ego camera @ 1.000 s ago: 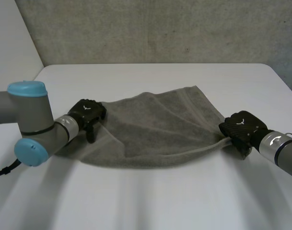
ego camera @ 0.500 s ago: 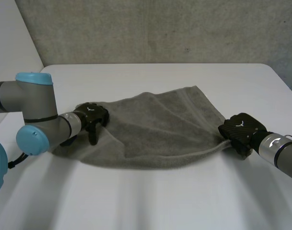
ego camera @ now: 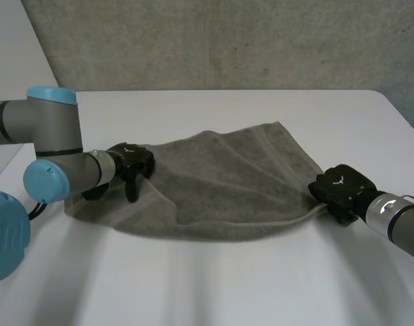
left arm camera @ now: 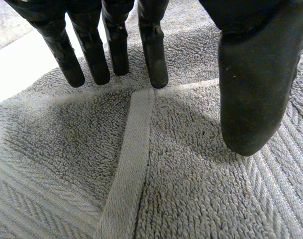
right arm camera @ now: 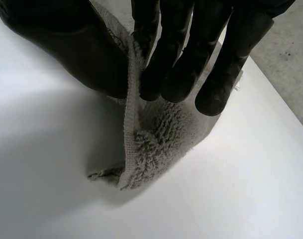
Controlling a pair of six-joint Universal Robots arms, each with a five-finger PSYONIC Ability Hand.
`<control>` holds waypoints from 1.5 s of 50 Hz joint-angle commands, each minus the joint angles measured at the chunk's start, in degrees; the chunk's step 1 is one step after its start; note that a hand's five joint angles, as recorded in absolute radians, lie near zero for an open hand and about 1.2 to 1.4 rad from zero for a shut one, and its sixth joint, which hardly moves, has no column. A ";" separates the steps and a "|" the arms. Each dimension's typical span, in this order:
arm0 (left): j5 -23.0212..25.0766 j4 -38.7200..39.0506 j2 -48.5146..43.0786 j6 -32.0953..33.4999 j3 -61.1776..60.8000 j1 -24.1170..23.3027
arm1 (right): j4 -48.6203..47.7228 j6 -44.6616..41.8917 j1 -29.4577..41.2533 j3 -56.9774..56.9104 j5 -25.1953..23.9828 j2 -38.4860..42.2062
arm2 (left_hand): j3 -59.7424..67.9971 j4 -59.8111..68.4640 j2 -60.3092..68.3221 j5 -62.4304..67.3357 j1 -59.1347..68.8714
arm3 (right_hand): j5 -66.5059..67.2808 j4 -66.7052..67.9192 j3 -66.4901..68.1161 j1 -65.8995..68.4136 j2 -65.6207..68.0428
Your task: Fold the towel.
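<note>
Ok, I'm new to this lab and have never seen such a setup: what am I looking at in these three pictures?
It is a robot with two arms at a white table, each ending in a black hand. The wide picture looks down from a camera between the arms; the two close ones come from a camera on each wrist. A grey towel lies rumpled on the table. The left hand rests straight fingers and thumb on the towel near its left edge, not gripping it. The right hand pinches the towel's right corner between thumb and fingers.
</note>
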 commanded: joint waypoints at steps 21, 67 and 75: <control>-0.09 -3.57 -1.35 0.09 2.32 -0.35 | -0.09 -0.46 0.09 0.20 0.00 0.46 | 28.98 29.63 29.03 28.42 28.49 | 3.22 3.23 2.92 4.58 3.08; 0.09 3.46 15.09 0.36 -24.31 -0.79 | 0.09 -0.46 0.61 1.17 -0.53 -0.51 | 47.88 48.52 47.93 47.31 47.39 | 3.22 3.23 2.92 4.58 3.08; -1.06 5.84 18.60 0.27 -23.44 0.00 | 0.17 -0.46 0.53 -0.32 -0.88 -1.21 | 56.38 57.02 56.43 55.81 55.88 | 3.22 3.23 2.92 4.58 3.08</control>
